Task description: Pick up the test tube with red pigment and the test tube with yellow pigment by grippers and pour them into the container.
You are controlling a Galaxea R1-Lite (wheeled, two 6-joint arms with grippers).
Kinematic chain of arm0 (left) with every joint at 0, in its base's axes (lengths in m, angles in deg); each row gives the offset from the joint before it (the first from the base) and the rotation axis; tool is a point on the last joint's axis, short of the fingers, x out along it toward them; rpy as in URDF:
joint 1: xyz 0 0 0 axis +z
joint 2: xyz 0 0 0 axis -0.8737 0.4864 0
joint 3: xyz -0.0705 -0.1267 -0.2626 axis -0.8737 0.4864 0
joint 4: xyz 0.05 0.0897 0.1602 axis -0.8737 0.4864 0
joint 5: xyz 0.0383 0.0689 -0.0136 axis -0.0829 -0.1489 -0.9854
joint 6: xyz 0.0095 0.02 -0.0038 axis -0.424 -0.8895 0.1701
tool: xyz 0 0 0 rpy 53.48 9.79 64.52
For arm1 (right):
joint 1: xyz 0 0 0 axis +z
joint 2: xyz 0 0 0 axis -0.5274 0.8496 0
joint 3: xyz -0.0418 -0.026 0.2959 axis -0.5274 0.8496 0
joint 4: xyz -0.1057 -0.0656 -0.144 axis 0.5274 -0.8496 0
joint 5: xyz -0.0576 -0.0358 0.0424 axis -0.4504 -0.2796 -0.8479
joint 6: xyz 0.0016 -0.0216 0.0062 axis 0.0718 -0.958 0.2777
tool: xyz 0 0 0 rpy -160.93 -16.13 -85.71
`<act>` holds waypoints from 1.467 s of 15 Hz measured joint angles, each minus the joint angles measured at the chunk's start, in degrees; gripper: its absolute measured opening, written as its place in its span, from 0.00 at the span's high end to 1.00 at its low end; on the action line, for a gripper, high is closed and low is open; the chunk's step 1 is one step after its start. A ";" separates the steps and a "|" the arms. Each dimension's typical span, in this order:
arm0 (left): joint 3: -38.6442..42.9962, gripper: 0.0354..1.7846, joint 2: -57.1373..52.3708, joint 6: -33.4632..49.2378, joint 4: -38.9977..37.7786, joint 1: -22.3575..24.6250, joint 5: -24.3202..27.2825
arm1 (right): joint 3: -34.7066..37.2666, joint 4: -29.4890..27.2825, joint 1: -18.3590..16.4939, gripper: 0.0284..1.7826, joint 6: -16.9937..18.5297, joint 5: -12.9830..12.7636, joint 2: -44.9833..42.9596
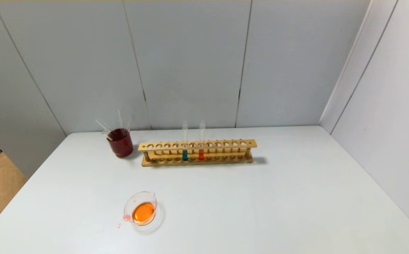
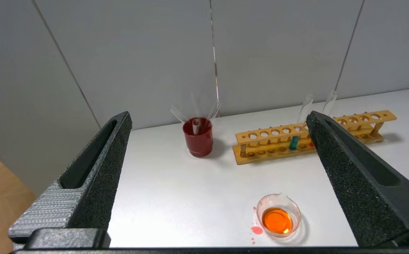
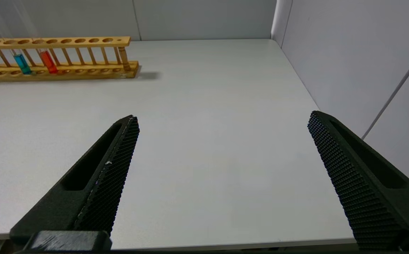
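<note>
Standing upright in the wooden rack (image 1: 197,152), the test tube with red pigment (image 1: 201,144) sits beside a teal tube (image 1: 185,145). The container (image 1: 140,208) of orange liquid rests nearer on the surface (image 1: 278,204). Left claw (image 2: 218,123) and right claw (image 3: 222,121) both gape wide, empty. No readable writing shows.

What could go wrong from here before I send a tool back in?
1. The rack holds a teal tube right beside the red tube; a wide-open left tool could bump or take the wrong one.
2. No yellow tube shows in the rack, so that pour may already be done.
3. The beaker already holds orange liquid, with red drops on the table by it; another pour risks more spill.
</note>
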State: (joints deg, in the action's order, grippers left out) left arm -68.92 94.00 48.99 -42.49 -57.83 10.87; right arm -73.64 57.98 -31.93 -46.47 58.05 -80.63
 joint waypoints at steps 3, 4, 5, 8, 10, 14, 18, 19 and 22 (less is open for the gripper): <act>3.27 0.03 -6.36 -0.02 2.47 0.00 0.09 | 0.00 0.00 0.00 0.02 0.05 0.00 0.00; 4.30 0.03 -8.55 -0.02 3.28 0.00 0.22 | 0.00 0.00 0.00 0.02 0.05 0.00 0.00; 5.57 0.03 -10.78 -0.04 3.67 0.00 0.24 | 0.00 0.00 0.00 0.02 0.05 0.00 0.00; 12.14 0.03 -17.47 -0.09 3.30 -0.39 -2.29 | 0.00 0.00 0.00 0.02 0.07 0.00 0.00; 17.15 0.03 -22.08 -0.13 3.17 -1.30 -3.64 | 0.00 -0.02 0.00 0.02 0.07 0.02 0.00; 29.28 0.03 -30.10 -0.20 1.73 -2.29 -4.00 | 0.00 0.00 0.00 0.02 0.05 0.00 0.00; 39.70 0.03 -32.60 -0.11 -7.98 -2.51 -3.72 | 0.00 0.00 0.00 0.02 0.07 0.02 0.00; 40.80 0.03 -32.79 0.27 -7.59 -2.55 -3.93 | 0.00 0.00 0.00 0.02 0.07 0.02 0.00; 41.68 0.03 -32.95 0.18 -1.08 -2.55 -5.41 | 0.00 -0.02 0.00 0.02 0.05 0.00 0.00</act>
State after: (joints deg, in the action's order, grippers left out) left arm -27.24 61.05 49.17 -43.58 -60.38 5.46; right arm -73.64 57.95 -31.93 -46.43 58.05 -80.63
